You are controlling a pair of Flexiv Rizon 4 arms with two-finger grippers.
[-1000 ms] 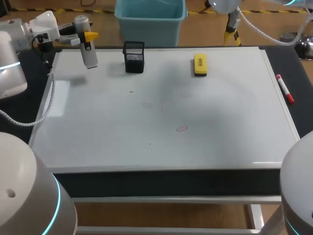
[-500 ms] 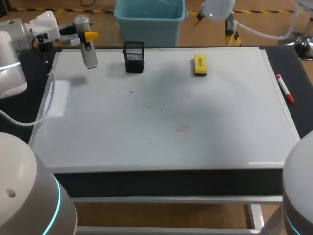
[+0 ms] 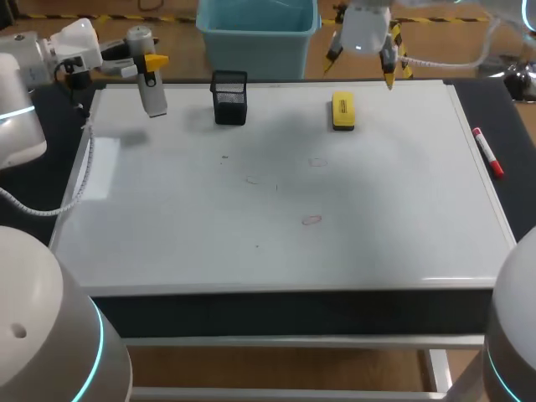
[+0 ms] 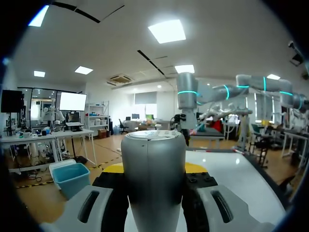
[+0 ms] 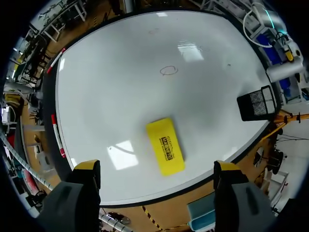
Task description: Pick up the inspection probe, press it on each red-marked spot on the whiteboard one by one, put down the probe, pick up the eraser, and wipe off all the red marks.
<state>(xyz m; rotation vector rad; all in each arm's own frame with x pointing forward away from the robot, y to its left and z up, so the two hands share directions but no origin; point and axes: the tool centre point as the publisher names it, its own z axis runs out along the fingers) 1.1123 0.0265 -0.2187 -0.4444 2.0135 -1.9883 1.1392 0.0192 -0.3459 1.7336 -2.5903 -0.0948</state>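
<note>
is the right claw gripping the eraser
No, the eraser lies flat on the whiteboard while the right claw hangs open above it, its fingers wide of both sides.

From behind, my head camera looks down on the whole whiteboard. My left wrist camera faces level, tight behind the probe; the right wrist looks down, sharing the eraser with the head view.

black wire-mesh pen cup upper left of centre, red-and-white marker pen at right edge, on the dark counter
</note>
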